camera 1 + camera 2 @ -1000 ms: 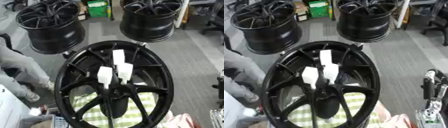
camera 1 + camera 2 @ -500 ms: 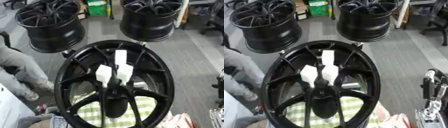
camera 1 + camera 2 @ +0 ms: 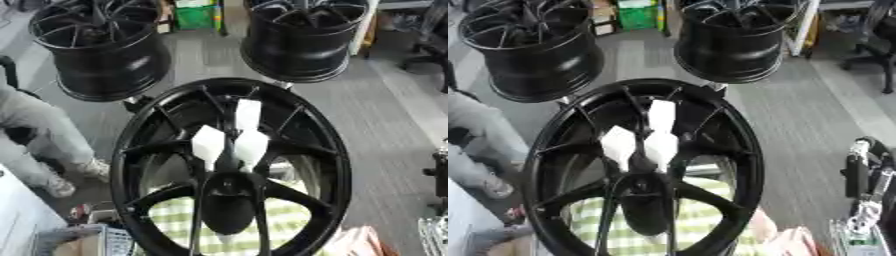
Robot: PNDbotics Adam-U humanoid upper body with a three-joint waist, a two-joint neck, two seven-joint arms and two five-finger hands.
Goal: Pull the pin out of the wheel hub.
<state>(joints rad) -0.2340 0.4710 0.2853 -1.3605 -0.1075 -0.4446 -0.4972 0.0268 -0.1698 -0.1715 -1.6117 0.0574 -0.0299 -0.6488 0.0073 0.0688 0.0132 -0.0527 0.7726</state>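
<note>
Wheel turned clockwise since a second ago: wheel [image 3: 232, 165] face up, white pins [image 3: 250, 146] seated at hub, untouched. Right hand [image 3: 866, 172] waiting at right edge, fingers unreadable.

White pins [image 3: 236, 136] in black wheel hub [image 3: 229, 170]

Two spare black spoked alloy wheels stand on the grey floor at the back: one upper left [image 3: 101, 47], one upper right [image 3: 304, 37], well apart. Between them, a green box [image 3: 194, 15] beside a brown cardboard carton [image 3: 232, 12]. Green-and-white checked cloth [image 3: 188, 222] lies at the bottom. Person's grey trouser leg [image 3: 35, 120] at left edge, ending in a pale shoe [image 3: 59, 186]. Black office chair [image 3: 877, 50], partly cut off, upper right. Pink object [image 3: 359, 242] bottom right, unclear.
</note>
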